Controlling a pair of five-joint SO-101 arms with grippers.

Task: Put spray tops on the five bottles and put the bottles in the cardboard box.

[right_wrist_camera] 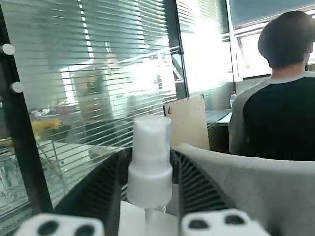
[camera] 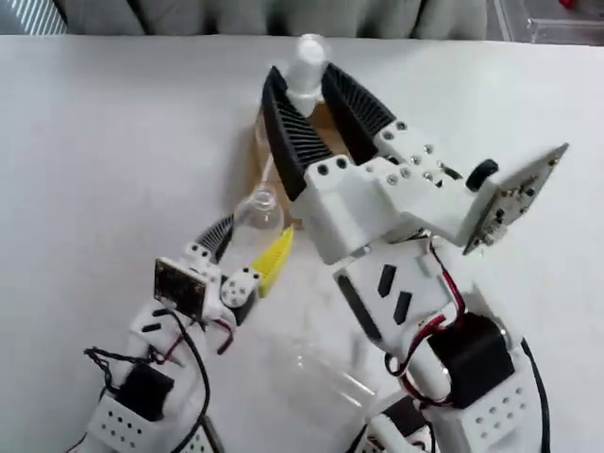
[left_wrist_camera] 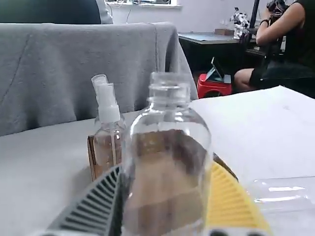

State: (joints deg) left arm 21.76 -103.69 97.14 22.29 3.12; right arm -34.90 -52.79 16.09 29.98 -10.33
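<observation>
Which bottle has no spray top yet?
The bottle in the left gripper: its neck is open. The other bottle, in the box, wears a white spray top.

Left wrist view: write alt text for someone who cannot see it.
The left gripper holds a clear, uncapped bottle between its grey and yellow fingers. Behind it on the table, a bottle with a white spray top stands at a small cardboard box.

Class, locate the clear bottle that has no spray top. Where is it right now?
In the high view, the clear bottle sits gripped in the left pincer, between its black and yellow fingers, right beside the cardboard box.
</observation>
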